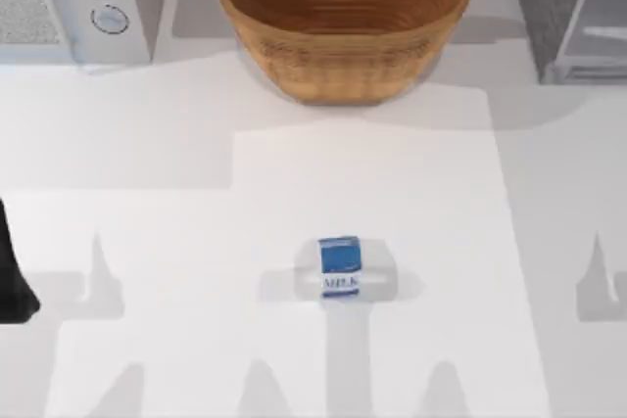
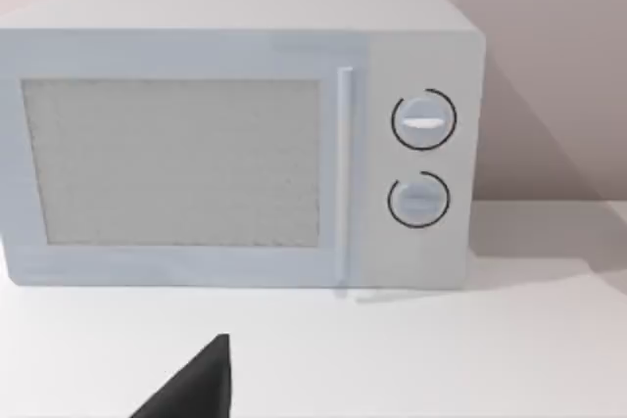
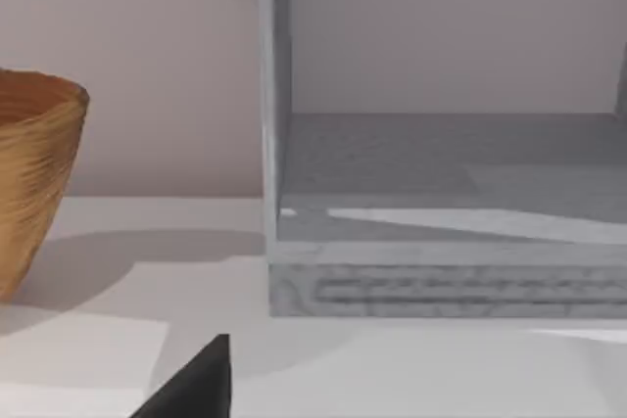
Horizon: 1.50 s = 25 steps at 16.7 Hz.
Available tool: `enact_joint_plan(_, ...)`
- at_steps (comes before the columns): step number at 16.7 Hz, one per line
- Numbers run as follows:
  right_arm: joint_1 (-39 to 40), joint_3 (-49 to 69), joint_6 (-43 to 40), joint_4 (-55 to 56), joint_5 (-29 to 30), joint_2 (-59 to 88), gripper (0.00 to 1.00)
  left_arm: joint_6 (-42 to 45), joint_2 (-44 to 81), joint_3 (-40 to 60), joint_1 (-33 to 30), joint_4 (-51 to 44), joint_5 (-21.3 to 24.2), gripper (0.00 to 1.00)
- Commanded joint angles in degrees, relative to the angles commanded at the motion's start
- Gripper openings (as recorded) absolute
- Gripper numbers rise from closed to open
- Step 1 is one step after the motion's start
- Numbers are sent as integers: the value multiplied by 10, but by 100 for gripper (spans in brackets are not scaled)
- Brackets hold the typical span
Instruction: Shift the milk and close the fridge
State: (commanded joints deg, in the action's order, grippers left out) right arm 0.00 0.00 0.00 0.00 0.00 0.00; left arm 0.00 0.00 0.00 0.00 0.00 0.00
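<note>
Mid-desk, near front: milk [image 1: 340,266] upright, untouched. Fridge [image 1: 578,7] back right, open. My end effector state: cannot tell. Advice: approach carton from above, square to sides, grip firmly.

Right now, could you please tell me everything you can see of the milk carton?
The milk is a small carton, blue over its upper part and white below, with "MILK" printed on the white part. It stands alone on the white table, in the near middle of the top view, well in front of the woven basket. Nothing touches it but the table, and no gripper is near it.
</note>
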Motion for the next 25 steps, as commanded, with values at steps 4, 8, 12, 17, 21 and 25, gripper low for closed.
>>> enact_joint_plan(4, 20, 4, 0, 20, 20, 18, 100, 0, 0, 0, 0, 0, 0, 100)
enact_joint_plan(8, 128, 16, -1, 116, 128, 102, 100, 0, 0, 0, 0, 0, 0, 100)
enact_joint_plan(12, 283, 24, -1, 241, 285, 223, 100, 0, 0, 0, 0, 0, 0, 100)
enact_joint_plan(17, 458, 19, 6, 368, 461, 372, 100, 0, 0, 0, 0, 0, 0, 100)
enact_joint_plan(21, 525, 14, 10, 415, 528, 435, 100, 0, 0, 0, 0, 0, 0, 100)
enact_joint_plan(25, 529, 14, 10, 418, 532, 440, 100, 0, 0, 0, 0, 0, 0, 100)
